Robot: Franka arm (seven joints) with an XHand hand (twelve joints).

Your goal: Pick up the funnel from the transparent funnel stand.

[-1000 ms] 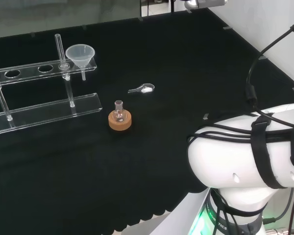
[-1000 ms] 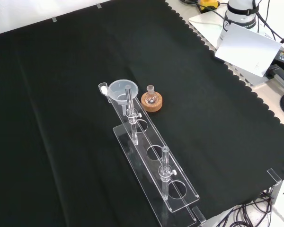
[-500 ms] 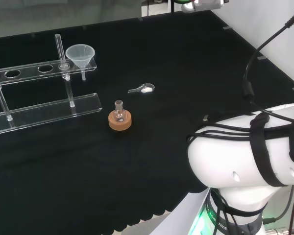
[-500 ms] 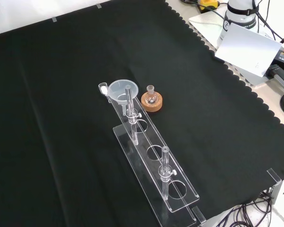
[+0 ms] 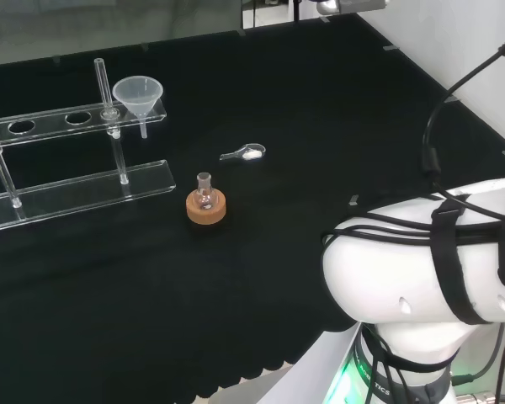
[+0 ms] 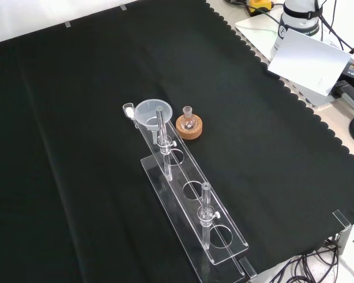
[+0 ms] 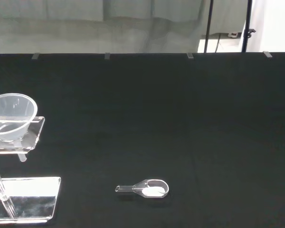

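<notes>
Clear plastic funnel [image 5: 138, 94], seated in the end hole of the stand [image 5: 76, 181], ahead of the wrist camera: likely light, slick, thin-walled; grasp at the cone rim; hand's state cannot be told.

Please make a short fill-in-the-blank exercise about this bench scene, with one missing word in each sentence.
1. The clear plastic funnel sits in the end hole of the transparent ____.
2. The small glass flask stands on a ring made of ____.
3. The small clear scoop lies flat on the black ____.

Missing words: stand; cork; cloth
</notes>
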